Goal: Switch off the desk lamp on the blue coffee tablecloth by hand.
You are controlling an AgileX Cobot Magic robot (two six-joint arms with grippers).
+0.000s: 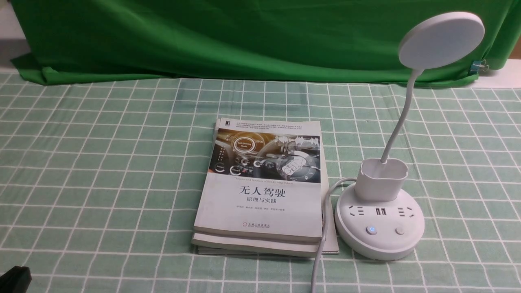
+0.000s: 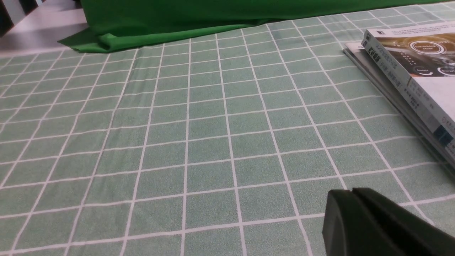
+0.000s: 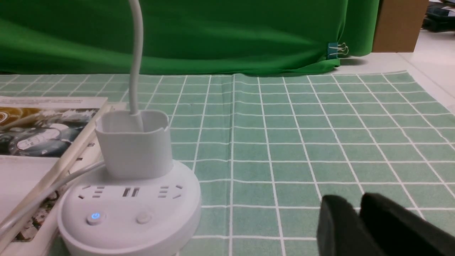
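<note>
The white desk lamp (image 1: 378, 232) stands on the blue coffee tablecloth (image 1: 101, 162) at the right. Its disc head (image 1: 441, 40) is up high on a thin neck. On the base, one button (image 1: 371, 230) glows blue beside a plain one (image 1: 400, 231). In the right wrist view the lamp's base (image 3: 131, 199) is near, with the lit button (image 3: 95, 216) facing me. My right gripper (image 3: 357, 201) is slightly open and empty, low over the cloth to the lamp's right. My left gripper (image 2: 352, 191) is shut and empty, and shows as a black corner in the front view (image 1: 15, 278).
Three stacked books (image 1: 262, 183) lie just left of the lamp, also in the left wrist view (image 2: 408, 71). The lamp's white cable (image 1: 321, 244) runs along them toward the front edge. A dark green backdrop cloth (image 1: 244, 36) hangs at the back, with a binder clip (image 1: 480, 65).
</note>
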